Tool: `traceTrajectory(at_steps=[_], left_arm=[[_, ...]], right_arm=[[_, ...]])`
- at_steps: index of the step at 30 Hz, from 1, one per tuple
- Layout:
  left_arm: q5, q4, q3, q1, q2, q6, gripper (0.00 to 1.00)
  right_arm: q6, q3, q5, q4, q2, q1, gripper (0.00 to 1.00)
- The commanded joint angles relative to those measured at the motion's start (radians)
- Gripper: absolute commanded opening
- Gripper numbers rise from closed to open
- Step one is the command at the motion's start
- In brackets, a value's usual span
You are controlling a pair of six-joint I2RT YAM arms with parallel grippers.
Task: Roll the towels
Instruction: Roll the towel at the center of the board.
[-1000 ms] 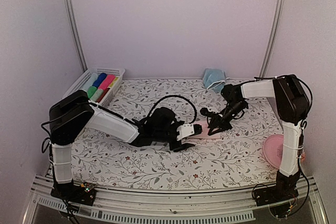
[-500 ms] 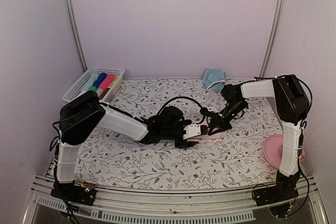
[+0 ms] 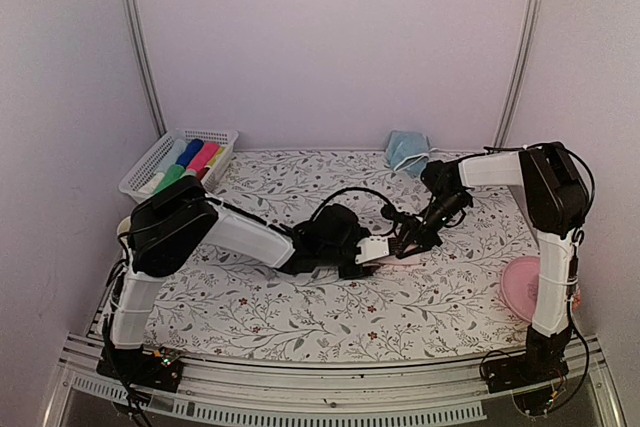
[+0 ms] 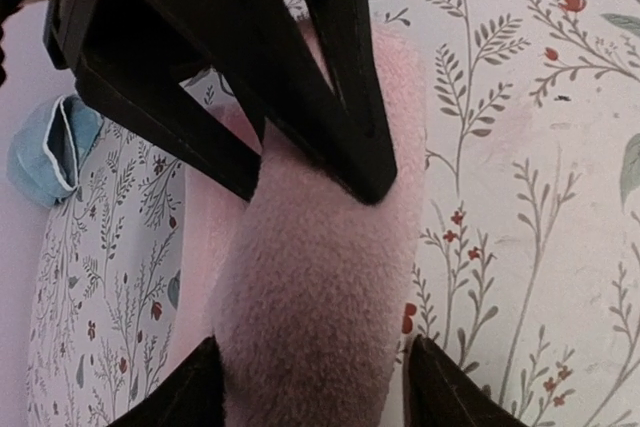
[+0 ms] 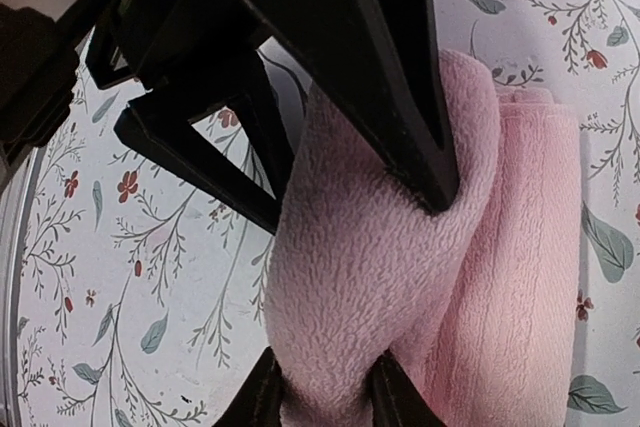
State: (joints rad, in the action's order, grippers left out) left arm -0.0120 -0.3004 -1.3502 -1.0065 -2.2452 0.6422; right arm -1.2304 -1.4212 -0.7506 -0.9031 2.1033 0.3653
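The pale pink towel [image 4: 310,277] lies as a thick roll on the flowered cloth, mid-table and a little right [image 3: 400,258]. My left gripper [image 4: 320,377] straddles one end of the roll, a finger pressed to each side [image 3: 372,251]. From the opposite end my right gripper [image 5: 325,387] pinches a fold of the same towel [image 5: 360,277], its fingers a short way from the left ones along it [image 3: 408,237]. A flatter pink layer shows beside the roll in the right wrist view. The light blue towel [image 3: 405,150] sits bunched at the back edge, away from both grippers [image 4: 40,152].
A white basket [image 3: 160,152] holding coloured cloth rolls [image 3: 195,159] stands at the back left. A round pink plate [image 3: 525,287] lies at the right edge beside the right arm's column. Grey walls close in on both sides.
My left arm has reached further right, bringing its gripper close to the right gripper at the pink towel. The right gripper has stayed in place, its jaws slightly looser.
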Motion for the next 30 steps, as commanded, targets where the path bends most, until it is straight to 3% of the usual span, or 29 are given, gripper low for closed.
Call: traceTrajectory(at_steps=[1,5,7,20,25,30], left_arm=[[0.010,0.122,-0.015,0.012,-0.064,-0.024,0.59],[-0.022,0.198,-0.057,0.021,-0.088,-0.052,0.43],[-0.035,0.246,-0.085,0.025,-0.102,-0.076,0.41],[-0.108,0.537,-0.338,0.055,-0.207,-0.511,0.36],[-0.092,0.646,-0.477,0.054,-0.280,-0.726,0.39],[-0.080,0.743,-0.626,0.049,-0.382,-0.886,0.41]], right_arm=[[-0.006,0.022,0.113,-0.054,0.004,-0.014,0.29],[-0.009,0.041,0.117,-0.027,-0.067,-0.014,0.38],[-0.009,0.063,0.135,0.002,-0.114,-0.016,0.43],[0.101,0.111,0.284,0.160,-0.335,-0.152,0.71],[0.181,0.053,0.296,0.151,-0.382,-0.247,0.77],[0.298,-0.016,0.282,0.121,-0.382,-0.254,0.78]])
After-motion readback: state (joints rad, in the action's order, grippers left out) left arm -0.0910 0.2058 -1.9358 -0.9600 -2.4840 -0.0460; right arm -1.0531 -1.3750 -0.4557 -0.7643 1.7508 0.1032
